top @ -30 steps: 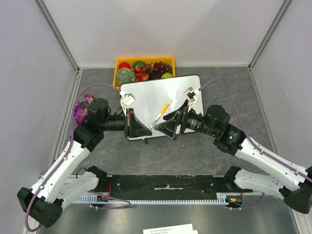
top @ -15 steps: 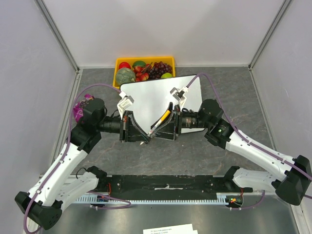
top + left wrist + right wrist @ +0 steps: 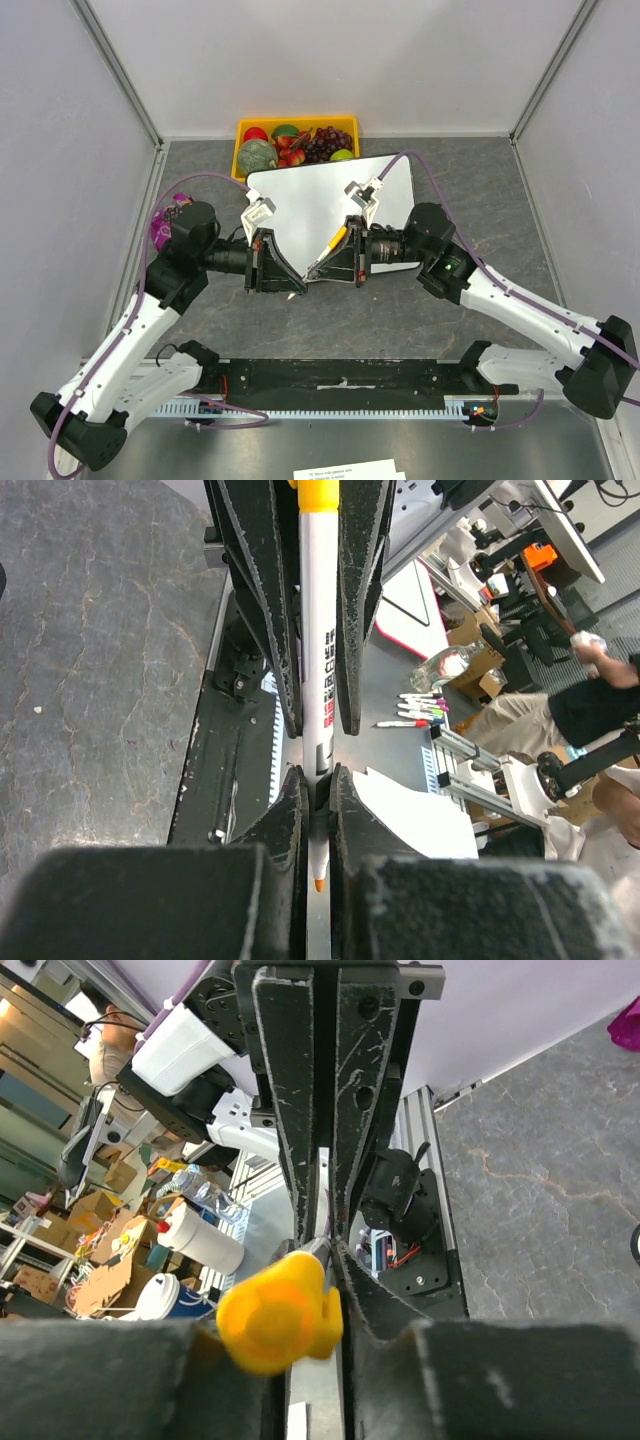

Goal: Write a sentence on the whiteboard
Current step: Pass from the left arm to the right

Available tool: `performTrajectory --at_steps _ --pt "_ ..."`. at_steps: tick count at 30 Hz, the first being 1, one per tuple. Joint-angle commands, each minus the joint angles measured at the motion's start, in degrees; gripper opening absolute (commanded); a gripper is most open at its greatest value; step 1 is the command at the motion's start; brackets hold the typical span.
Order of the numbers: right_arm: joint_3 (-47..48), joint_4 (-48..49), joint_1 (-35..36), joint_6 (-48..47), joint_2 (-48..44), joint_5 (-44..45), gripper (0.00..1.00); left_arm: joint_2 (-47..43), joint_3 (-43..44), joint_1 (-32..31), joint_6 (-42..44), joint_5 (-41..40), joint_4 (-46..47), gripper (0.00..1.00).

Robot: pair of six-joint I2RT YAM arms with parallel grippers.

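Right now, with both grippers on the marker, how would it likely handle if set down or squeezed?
The marker looks stiff: it spans straight between the left gripper and the right gripper without bending. Its round, smooth barrel would probably roll if released and might slip in a loose grip.

loc: robotics lab | evid: white-walled cell (image 3: pixel 350 60) w/ alu rails (image 3: pixel 118 72) | bkgd: cardboard boxes (image 3: pixel 38 1282), spare markers (image 3: pixel 410 708)
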Motion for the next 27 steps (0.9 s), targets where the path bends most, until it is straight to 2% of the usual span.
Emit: performTrajectory --at_steps 1,4,11,15,20,27 --pt "2.2 -0.9 0.1 -0.6 0.9 -0.2 0.17 -0.3 0.8 -0.5 1.9 1.7 1.1 0.02" --pt "2.3 -1.5 0.2 -1.0 0.9 0.7 0.0 -0.6 0.4 -0.5 1.9 1.6 1.1 0.02" --pt "2.2 -3.6 0.2 -2.6 0.0 3.4 0.0 -1.6 -0.7 -0.5 2.4 0.0 -0.2 0.03" --pt "1.7 -5.6 0.2 -4.3 -1.1 6.1 0.0 -2.0 -1.1 -0.5 2.9 -2.5 -2.5 0.32" --pt "0.9 -9.1 0.2 -6.0 -3.1 10.0 0.0 -2.9 -1.2 -0.5 3.4 -7.5 -5.6 0.56" --pt "-2.7 -13.4 0.2 -6.7 -8.7 15.6 0.0 -5.0 -1.1 -0.6 1.9 -16.6 -8.3 0.63"
